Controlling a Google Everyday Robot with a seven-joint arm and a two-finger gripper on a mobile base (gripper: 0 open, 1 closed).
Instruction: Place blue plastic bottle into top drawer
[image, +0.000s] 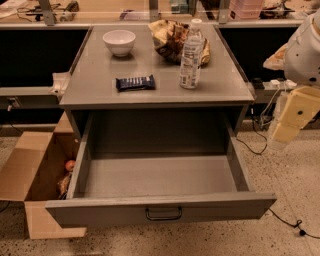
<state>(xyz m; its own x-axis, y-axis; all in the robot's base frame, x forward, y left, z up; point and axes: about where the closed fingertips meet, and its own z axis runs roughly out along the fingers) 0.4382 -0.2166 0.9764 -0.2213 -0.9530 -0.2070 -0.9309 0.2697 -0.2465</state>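
The blue plastic bottle (191, 55) is a clear bottle with a white cap and a pale label. It stands upright on the grey cabinet top (100, 85), right of centre. The top drawer (160, 207) is pulled fully out towards me, and its bare grey floor and its dark bar handle (163, 214) both show. My gripper (287, 125) is a cream-coloured piece on the white arm at the right edge. It hangs beside the cabinet's right side, well to the right of and in front of the bottle, and touches nothing.
On the cabinet top are a white bowl (119, 41) at back left, a crumpled snack bag (167, 37) just behind the bottle, and a dark blue snack bar (135, 82) at the front. An open cardboard box (30, 175) sits on the floor at left. Cables (285, 222) run along the floor at right.
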